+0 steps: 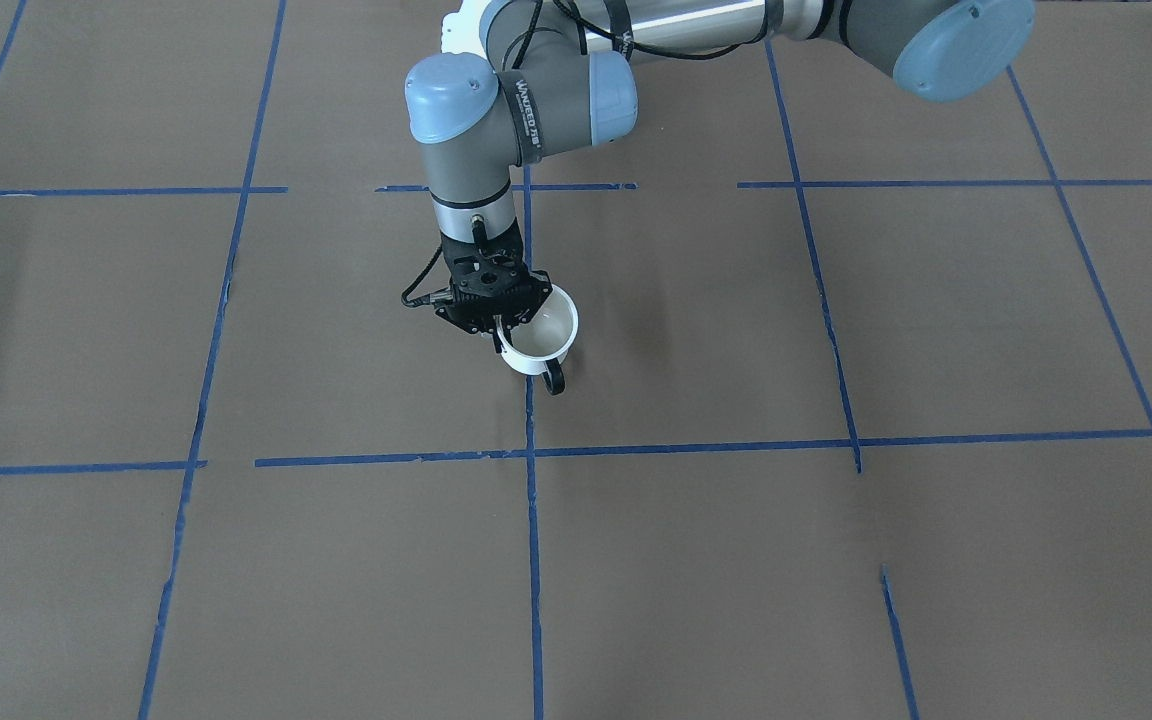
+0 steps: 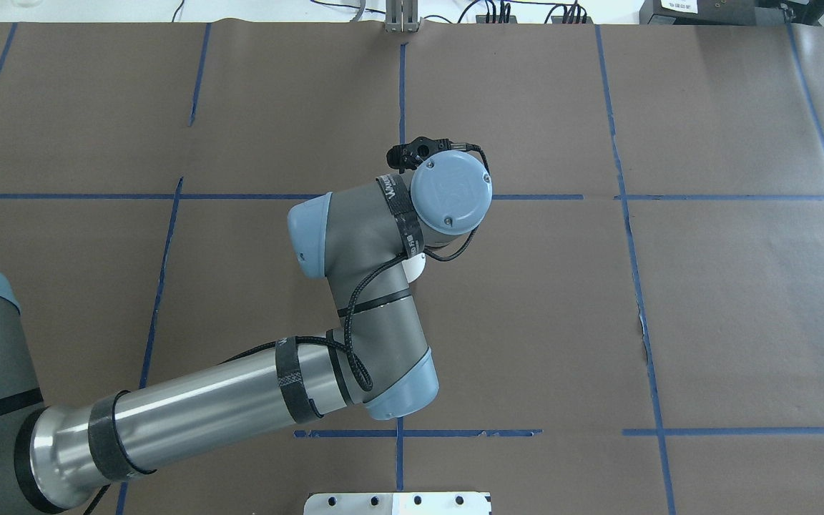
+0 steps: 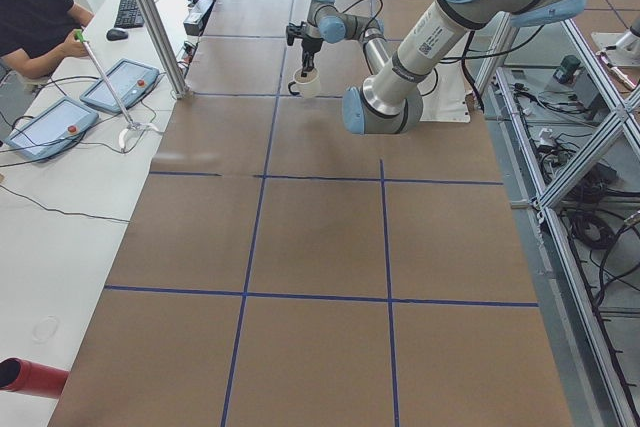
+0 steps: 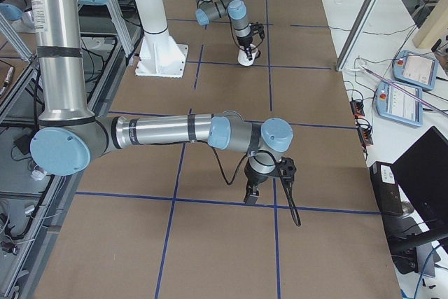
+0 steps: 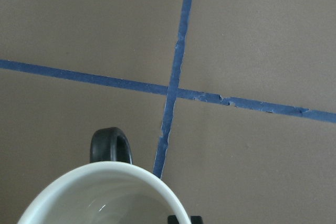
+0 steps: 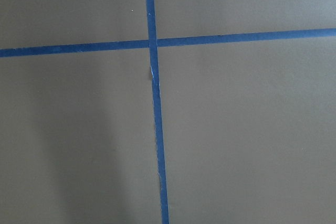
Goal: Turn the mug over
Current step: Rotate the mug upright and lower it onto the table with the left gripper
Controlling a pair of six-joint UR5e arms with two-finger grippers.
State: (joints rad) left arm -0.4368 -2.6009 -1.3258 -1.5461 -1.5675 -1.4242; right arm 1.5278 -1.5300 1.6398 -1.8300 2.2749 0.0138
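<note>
Brown paper covers the desk [image 1: 836, 560], ruled into big squares by blue tape [image 1: 696, 449], and nothing but the mug [image 1: 548, 335] sits out on it. We find the mug around the desk's middle, well away from every edge, mouth up and leaning a little, its black handle [image 1: 554, 378] turned toward the operators' edge. We see the left pincer [image 1: 502, 332] closed on the mug's rim from above, one finger seemingly inside the wall and one outside. We judge this grip is chosen so that a roll of the wrist carries the mug over with it. We cannot tell whether its base touches the paper or hangs just above. The right pincer [image 4: 252, 195] hangs low nearer the desk's right end, well apart and out of the way; we cannot tell whether it is open or closed.
</note>
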